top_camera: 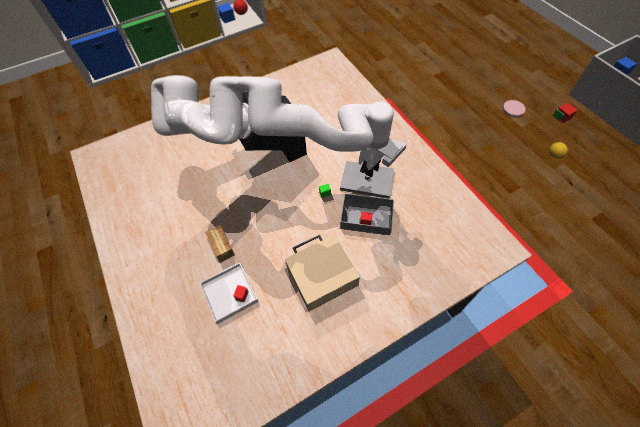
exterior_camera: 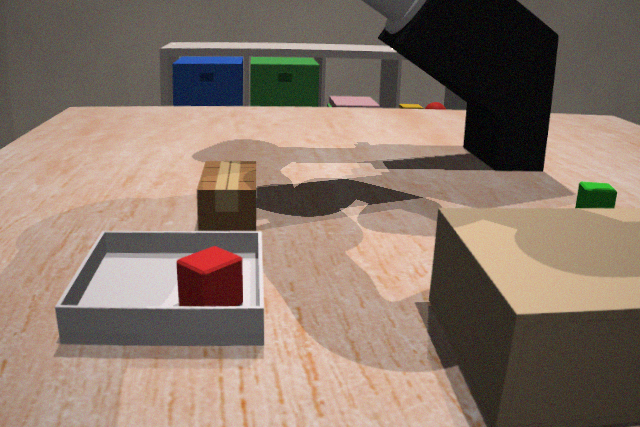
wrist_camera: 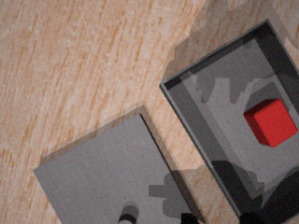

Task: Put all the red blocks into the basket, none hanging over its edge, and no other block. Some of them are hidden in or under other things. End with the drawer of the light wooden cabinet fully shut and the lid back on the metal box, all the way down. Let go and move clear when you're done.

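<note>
The dark metal box [top_camera: 369,211] stands open with a red block [top_camera: 366,217] inside it. Its grey lid [top_camera: 367,178] lies flat on the table just behind it. My gripper [top_camera: 368,173] hovers over the lid, partly open and empty. In the wrist view the lid [wrist_camera: 112,173], its knob [wrist_camera: 128,215], the box [wrist_camera: 243,126] and the red block [wrist_camera: 271,122] show, with my fingertips at the bottom edge, beside the knob. The white basket [top_camera: 229,292] holds a red block [top_camera: 240,293]. The light wooden cabinet [top_camera: 321,270] looks shut.
A green block [top_camera: 325,190] lies left of the lid. A small brown wooden crate [top_camera: 219,243] stands behind the basket. The arm's black base [top_camera: 273,133] is at the table's rear. Shelves with bins [top_camera: 139,3] and loose toys on the floor [top_camera: 566,112] lie off the table.
</note>
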Controlling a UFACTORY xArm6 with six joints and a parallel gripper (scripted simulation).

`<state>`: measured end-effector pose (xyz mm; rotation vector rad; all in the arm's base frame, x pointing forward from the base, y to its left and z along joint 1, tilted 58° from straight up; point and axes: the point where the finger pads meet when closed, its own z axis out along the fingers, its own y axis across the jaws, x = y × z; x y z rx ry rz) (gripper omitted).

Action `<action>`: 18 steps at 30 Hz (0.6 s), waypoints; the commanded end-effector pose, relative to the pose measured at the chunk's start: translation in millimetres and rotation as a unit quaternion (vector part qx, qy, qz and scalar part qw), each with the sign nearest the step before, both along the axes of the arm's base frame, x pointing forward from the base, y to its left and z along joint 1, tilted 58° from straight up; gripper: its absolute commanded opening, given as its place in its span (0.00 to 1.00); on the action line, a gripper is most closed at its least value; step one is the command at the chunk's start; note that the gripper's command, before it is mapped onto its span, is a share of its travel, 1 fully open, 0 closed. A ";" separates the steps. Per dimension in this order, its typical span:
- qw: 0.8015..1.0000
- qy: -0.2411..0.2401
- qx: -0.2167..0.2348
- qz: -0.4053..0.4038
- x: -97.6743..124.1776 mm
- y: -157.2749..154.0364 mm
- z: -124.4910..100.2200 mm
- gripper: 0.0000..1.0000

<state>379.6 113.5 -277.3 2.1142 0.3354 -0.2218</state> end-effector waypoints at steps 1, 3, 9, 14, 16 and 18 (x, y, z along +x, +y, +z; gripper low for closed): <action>0.990 -0.121 0.000 -0.071 55.4 -20.5 33.3 0.28; 0.983 -0.155 -0.002 -0.094 67.0 -27.5 41.5 0.28; 0.954 -0.255 -0.005 -0.158 80.0 -36.1 51.2 0.28; 0.922 -0.328 -0.007 -0.204 80.1 -36.1 51.2 0.28; 0.908 -0.356 -0.008 -0.220 80.1 -36.1 51.2 0.28; 0.892 -0.386 -0.008 -0.236 80.1 -36.1 51.2 0.28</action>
